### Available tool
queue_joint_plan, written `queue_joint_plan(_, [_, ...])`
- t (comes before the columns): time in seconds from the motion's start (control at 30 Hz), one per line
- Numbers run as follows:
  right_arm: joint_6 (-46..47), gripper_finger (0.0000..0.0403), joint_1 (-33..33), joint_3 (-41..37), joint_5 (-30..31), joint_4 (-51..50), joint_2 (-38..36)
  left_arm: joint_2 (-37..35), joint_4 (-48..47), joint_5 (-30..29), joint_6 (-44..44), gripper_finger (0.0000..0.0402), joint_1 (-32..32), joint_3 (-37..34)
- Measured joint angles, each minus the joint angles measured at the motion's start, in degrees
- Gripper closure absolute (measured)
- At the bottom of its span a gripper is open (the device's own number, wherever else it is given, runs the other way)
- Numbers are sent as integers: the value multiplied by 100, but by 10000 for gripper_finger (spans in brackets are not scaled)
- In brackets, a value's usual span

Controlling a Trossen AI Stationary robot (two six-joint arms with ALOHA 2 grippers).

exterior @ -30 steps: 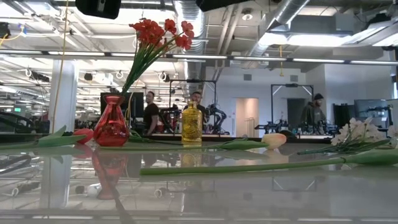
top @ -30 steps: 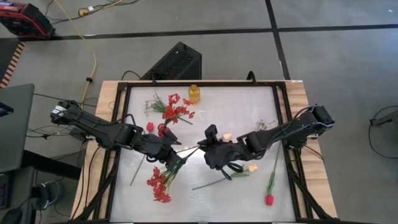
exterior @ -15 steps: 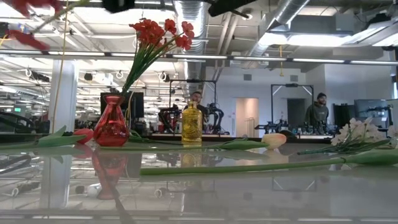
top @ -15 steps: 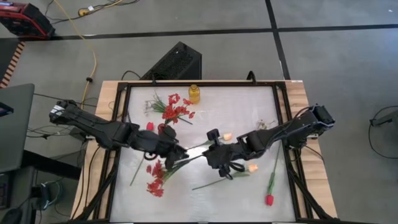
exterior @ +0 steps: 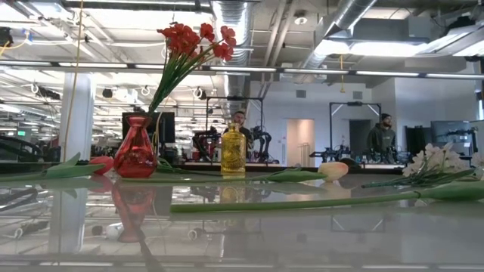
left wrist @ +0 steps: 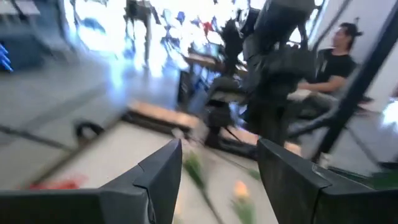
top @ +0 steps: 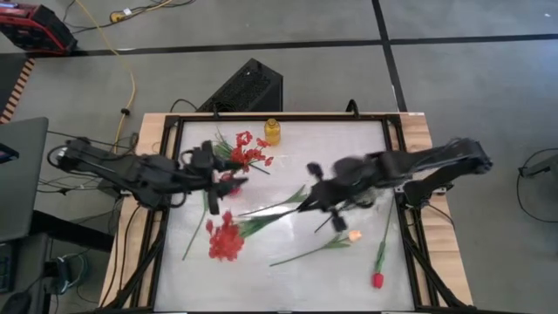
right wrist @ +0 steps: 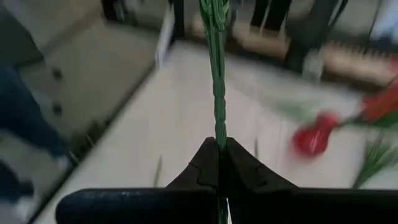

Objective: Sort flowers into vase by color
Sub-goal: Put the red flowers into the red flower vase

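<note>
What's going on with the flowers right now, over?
Right gripper shut on red spray's stem, blossoms hanging left of centre. Left gripper open, empty, beside red vase. Tulips remain on table.

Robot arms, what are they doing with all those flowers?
They are sorting flowers into vases by color. The right gripper has its jaws shut on the green stem of a red flower spray above the table. The left gripper is open near the red vase, which already holds red flowers.

Left claw (left wrist: 217, 180) agape, right claw (right wrist: 219, 163) clamped.
</note>
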Motion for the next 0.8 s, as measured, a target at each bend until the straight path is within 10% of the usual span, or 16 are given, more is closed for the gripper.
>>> queue_joint_plan(0.2, [244,373,-99,-405,-374,2393,-792,-10,164,-365,627,211,-18,-2])
queue_joint_plan(0.37, [1058,373,-98,-825,618,4351,-568,586,1661,314,1257,211,-18,-4])
queue_joint_plan(0.57, [1346,373,-10,-848,1208,4763,-43,1109,3597,428,2153,211,-6,-7])
queue_joint_plan(0.8, [1696,373,-18,-844,1359,4761,320,1156,3718,608,1765,212,102,-7])
